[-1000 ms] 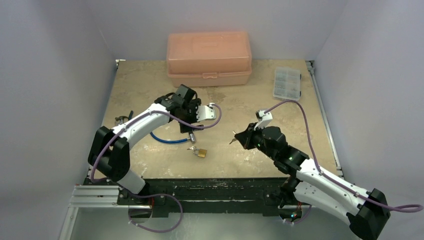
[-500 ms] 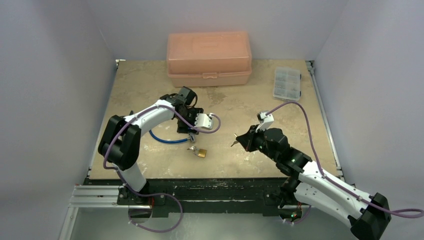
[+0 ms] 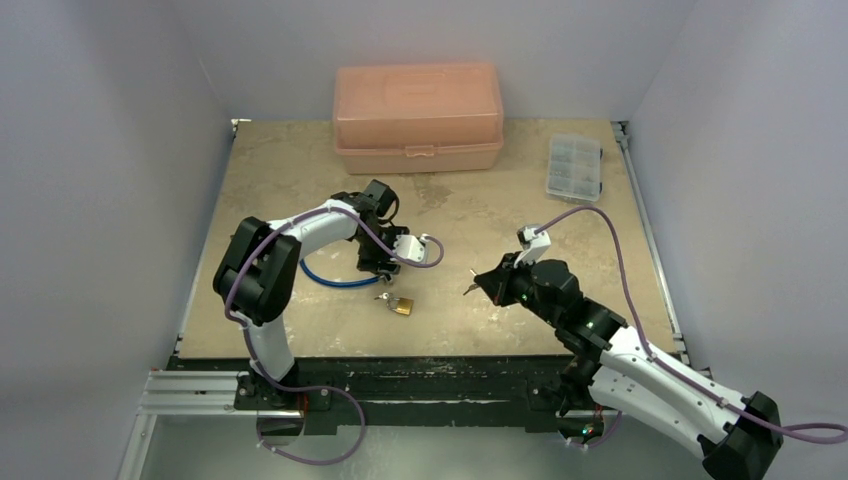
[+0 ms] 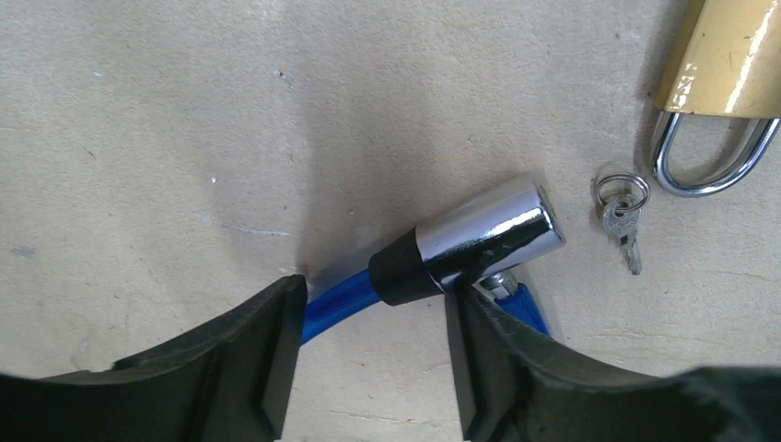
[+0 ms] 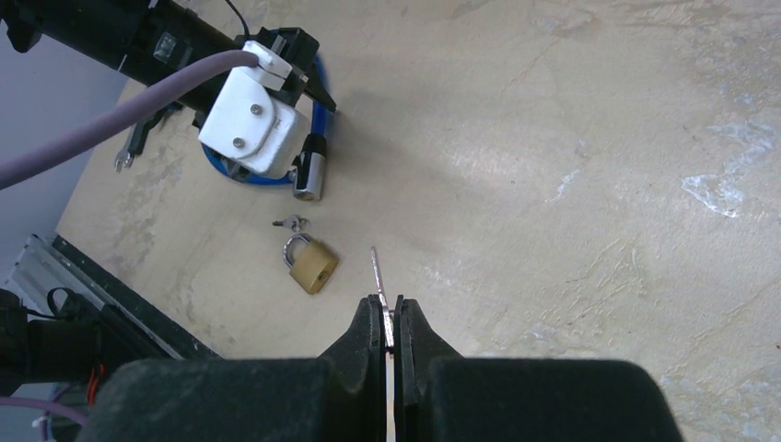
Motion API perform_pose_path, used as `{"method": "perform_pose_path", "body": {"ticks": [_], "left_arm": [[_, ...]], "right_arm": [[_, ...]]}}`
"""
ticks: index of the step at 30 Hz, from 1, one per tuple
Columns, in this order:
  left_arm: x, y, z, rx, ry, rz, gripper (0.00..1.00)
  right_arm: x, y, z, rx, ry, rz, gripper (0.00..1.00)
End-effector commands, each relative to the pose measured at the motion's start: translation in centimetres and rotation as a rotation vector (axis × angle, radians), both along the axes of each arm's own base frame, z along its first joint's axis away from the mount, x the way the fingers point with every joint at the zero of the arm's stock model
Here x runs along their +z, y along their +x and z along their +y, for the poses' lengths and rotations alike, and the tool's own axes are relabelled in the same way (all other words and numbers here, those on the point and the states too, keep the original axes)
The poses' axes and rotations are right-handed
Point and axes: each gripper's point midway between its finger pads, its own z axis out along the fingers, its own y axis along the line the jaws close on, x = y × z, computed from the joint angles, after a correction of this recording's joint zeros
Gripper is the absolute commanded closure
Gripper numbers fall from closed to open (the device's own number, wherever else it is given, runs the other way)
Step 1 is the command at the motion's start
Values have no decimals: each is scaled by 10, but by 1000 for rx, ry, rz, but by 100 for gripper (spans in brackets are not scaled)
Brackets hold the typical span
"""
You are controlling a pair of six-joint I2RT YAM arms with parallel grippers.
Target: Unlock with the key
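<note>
My right gripper (image 5: 388, 308) is shut on a thin silver key (image 5: 377, 267) whose blade sticks out past the fingertips. It hovers right of the brass padlock (image 3: 402, 305) (image 5: 313, 267). A tiny silver key on a small ring (image 4: 624, 221) (image 5: 291, 222) lies beside the padlock's shackle. My left gripper (image 4: 373, 304) (image 3: 382, 268) is low over the blue cable (image 4: 336, 299). Its open jaws straddle the cable just behind the black collar of the chrome lock end (image 4: 488, 235). The right finger sits against that end.
A pink plastic box (image 3: 418, 115) stands at the back of the table. A clear compartment case (image 3: 575, 167) lies back right. A small dark tool (image 3: 242, 240) rests near the left edge. The blue cable loops left of the padlock (image 3: 325, 280).
My left arm has folded in and brought its gripper down over the cable's chrome end, with the jaws narrowing. The right gripper has drifted slightly, still holding its key.
</note>
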Motion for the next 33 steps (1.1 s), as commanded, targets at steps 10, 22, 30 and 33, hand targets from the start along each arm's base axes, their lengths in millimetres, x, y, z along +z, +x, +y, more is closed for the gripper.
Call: {"method": "perform_pose_path", "body": {"ticks": [10, 22, 30, 33], "left_arm": [[-10, -15, -33, -128, -125, 24, 87], [-6, -11, -35, -90, -110, -63, 44], [-26, -13, -42, -67, -98, 24, 72], [-30, -16, -45, -79, -98, 52, 92]], "right_arm": [[1, -2, 3, 11, 17, 5, 100], [2, -5, 5, 25, 28, 14, 100], [2, -5, 6, 29, 27, 12, 100], [2, -5, 5, 29, 24, 9, 100]]}}
